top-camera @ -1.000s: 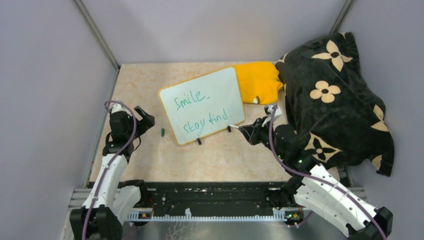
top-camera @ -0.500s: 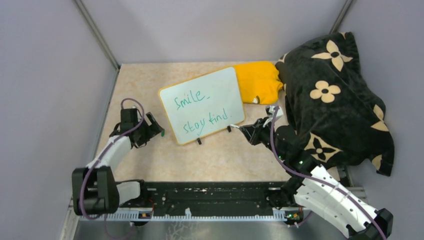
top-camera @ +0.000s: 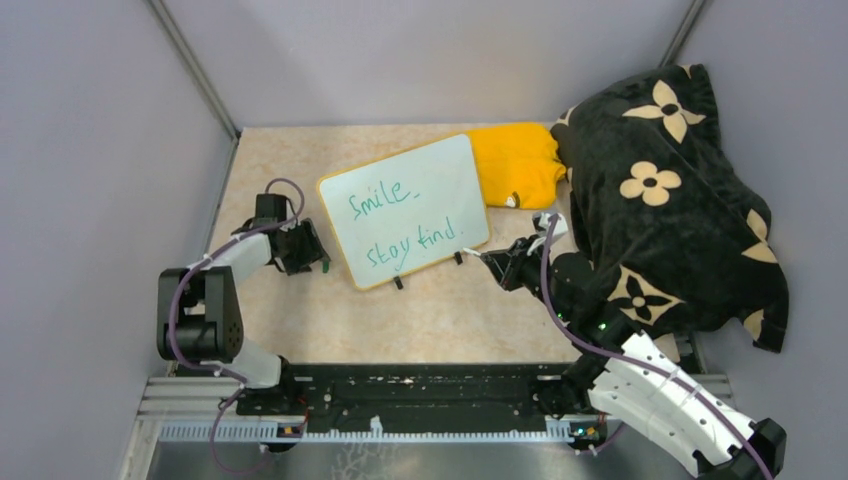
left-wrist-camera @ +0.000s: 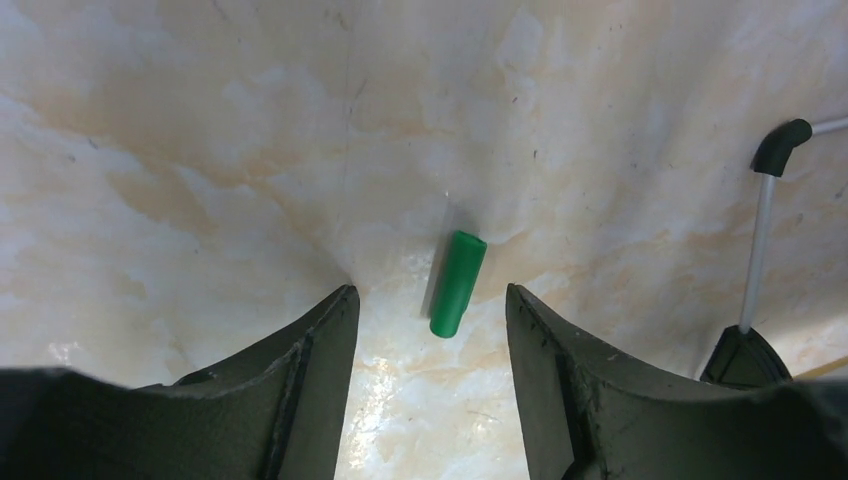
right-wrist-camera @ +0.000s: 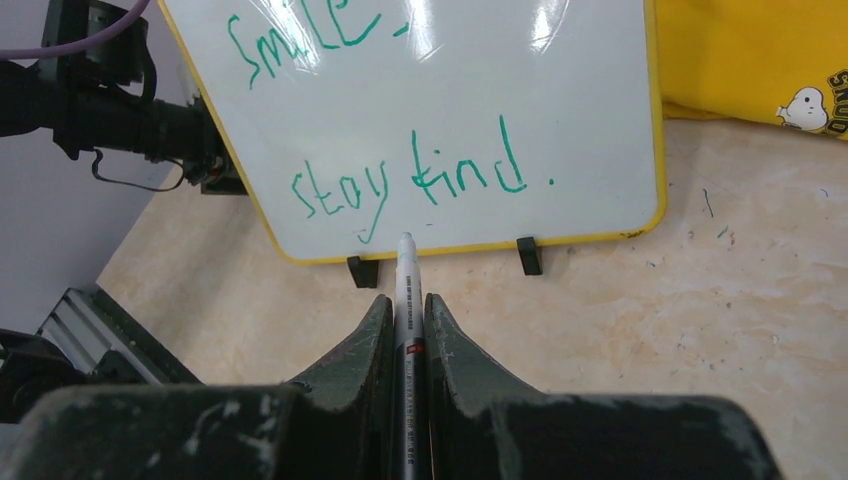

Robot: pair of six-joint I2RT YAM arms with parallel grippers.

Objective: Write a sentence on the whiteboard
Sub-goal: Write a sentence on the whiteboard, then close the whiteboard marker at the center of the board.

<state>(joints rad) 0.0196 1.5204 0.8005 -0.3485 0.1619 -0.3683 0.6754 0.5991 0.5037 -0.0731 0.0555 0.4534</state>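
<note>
Beige marbled stone pattern covers the desk (top-camera: 440, 310); a black flowered blanket (top-camera: 670, 190) is heaped along its right edge up to the far right corner. The whiteboard (top-camera: 440, 180) lies tilted in the middle of the desk, nearer the far edge, with a folded yellow cloth (top-camera: 515, 160) touching its far right corner. The sentence (right-wrist-camera: 420, 175) is on the board in green, "Smile" above what reads as "stay kind" with a full stop; so the writing itself looks finished. The right gripper (right-wrist-camera: 405, 320) is clamped on a white marker (right-wrist-camera: 405, 280), whose bare tip hangs just off the board's near edge. The left gripper (left-wrist-camera: 430, 295) is low over the desk by the board's left side, fingers spread, with a small green cap (left-wrist-camera: 457, 283) lying loose between them; capping the marker seems to be what is left.
</note>
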